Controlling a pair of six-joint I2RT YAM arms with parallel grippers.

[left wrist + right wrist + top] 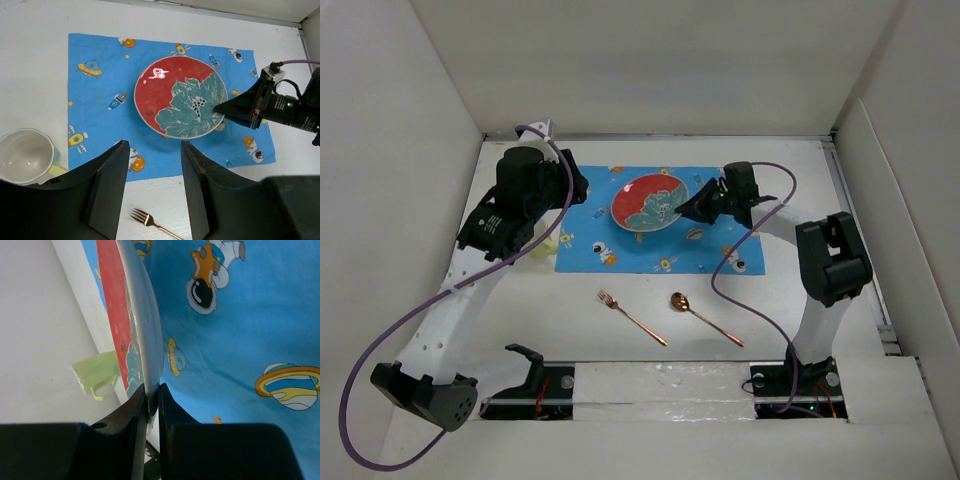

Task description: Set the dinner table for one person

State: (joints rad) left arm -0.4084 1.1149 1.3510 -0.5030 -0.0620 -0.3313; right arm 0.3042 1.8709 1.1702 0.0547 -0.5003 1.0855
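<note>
Pinching plate [649, 202] rim, right tool [692, 210], white dinner table [620, 345].

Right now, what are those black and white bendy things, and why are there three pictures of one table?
They are two robot arms bolted to the near edge of a white dinner table. One picture looks down from above. The other two come from small cameras on the arms' wrists, so each shows its own fingers.

On the table lies a blue mat printed with rockets and astronauts, with a red and green plate held above it. A pale green cup sits beside the mat, and a fork and spoon lie closer to the arms.

The right gripper pinches the plate's rim. The left gripper is open, holding nothing.
</note>
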